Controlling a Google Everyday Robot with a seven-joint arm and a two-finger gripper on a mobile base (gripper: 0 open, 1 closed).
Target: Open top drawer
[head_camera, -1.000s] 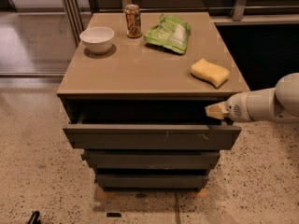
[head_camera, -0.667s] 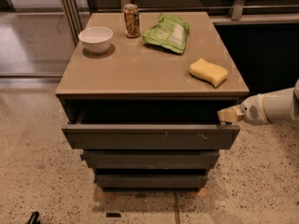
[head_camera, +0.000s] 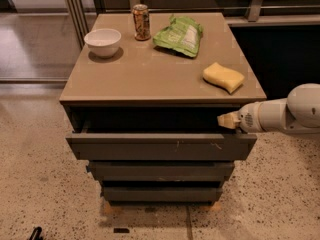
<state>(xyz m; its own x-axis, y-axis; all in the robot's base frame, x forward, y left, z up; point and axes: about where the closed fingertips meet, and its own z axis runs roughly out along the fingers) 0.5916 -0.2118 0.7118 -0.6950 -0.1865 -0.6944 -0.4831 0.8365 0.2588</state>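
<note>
The top drawer (head_camera: 160, 147) is a wide dark-grey handleless drawer with small pale scratch marks right of centre. It stands pulled out from the cabinet, with a dark gap above its front. My gripper (head_camera: 227, 120) comes in from the right on a white arm. Its pale tip sits at the right end of the drawer opening, just above the drawer front's top edge. Two unscratched grey drawer fronts (head_camera: 161, 172) sit below, less far out.
On the brown cabinet top (head_camera: 150, 74) are a white bowl (head_camera: 103, 41), a drink can (head_camera: 141, 22), a green snack bag (head_camera: 180, 35) and a yellow sponge (head_camera: 223, 77). A dark wall opening lies to the right, speckled floor all around.
My gripper has shifted slightly left along the drawer's right end. The drawer stays about as far out as before.
</note>
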